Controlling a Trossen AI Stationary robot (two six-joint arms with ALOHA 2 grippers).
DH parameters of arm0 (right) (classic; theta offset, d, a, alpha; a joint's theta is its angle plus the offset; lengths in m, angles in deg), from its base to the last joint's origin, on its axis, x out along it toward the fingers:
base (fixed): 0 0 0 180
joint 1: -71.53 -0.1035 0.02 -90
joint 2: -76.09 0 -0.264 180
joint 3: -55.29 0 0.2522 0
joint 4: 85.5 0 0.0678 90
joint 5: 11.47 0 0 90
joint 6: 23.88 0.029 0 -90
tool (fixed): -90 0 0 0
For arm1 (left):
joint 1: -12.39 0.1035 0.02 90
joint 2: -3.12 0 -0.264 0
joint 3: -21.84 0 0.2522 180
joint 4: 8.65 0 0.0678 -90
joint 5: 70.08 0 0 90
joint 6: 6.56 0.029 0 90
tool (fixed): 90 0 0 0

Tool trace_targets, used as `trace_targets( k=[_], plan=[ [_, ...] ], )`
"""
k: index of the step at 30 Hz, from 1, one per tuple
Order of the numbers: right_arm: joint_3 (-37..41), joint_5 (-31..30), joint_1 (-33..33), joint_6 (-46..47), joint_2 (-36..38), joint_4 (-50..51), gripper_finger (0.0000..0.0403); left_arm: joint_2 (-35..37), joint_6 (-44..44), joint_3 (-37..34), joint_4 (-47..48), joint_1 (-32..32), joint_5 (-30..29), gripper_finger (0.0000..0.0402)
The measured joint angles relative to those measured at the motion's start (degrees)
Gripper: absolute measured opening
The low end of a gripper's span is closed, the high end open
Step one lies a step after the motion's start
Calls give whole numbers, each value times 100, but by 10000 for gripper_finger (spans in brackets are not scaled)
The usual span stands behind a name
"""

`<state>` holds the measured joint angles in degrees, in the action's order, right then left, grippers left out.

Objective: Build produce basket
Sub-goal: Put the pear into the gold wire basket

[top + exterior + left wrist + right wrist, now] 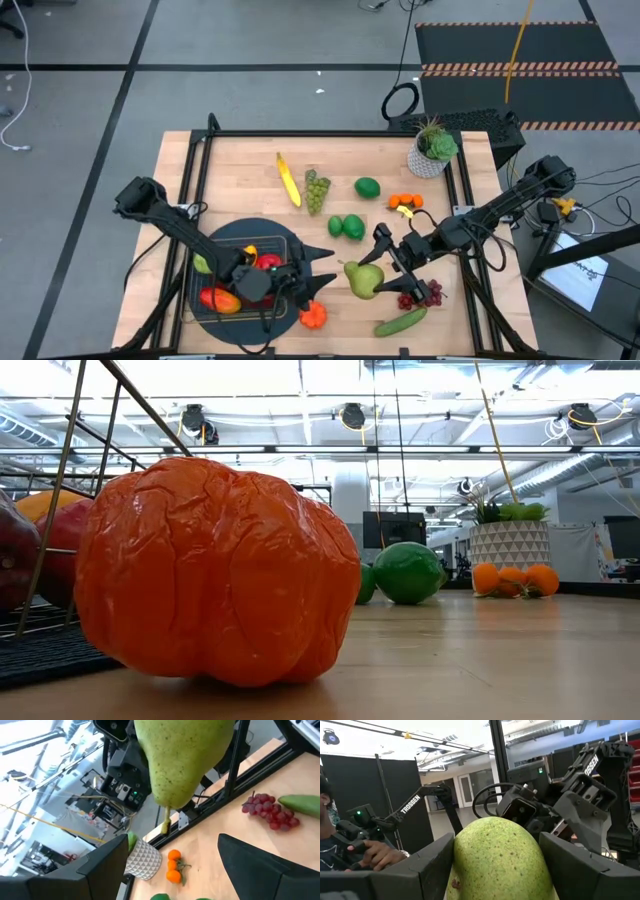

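Currently right gripper (378,262) clamps the pear (362,279) beside the basket (245,262) | left gripper (318,270) gapes empty facing it | you risk dropping it if release precedes the left's grasp.

Wooden table (240,160) carries loose produce. Beside right gripper (385,262): purple grapes (428,294) and cucumber (401,322) near its fingers, two limes (346,227) and oranges (404,203) just beyond. Banana (289,180), green grapes (317,189), potted plant (432,150) lie farther off. Round dark mat (290,318) and orange pepper (314,315) near left gripper (315,270).
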<state>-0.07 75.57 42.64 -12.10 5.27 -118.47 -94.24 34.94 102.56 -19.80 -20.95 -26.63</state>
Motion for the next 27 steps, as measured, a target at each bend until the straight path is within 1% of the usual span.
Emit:
trace_targets(
  k=[9,22,24,27],
  plan=[
    [-1,-2,0,1,-1,10,272,2,41,2,515,18,67,305],
    [1,-39,0,-23,-1,31,272,2,-68,2,542,95,86,304],
    [1,-39,0,-23,1,30,272,2,-112,2,538,159,104,298],
    [1,-39,0,-23,-28,23,272,2,-240,2,538,291,320,279]
  ],
)
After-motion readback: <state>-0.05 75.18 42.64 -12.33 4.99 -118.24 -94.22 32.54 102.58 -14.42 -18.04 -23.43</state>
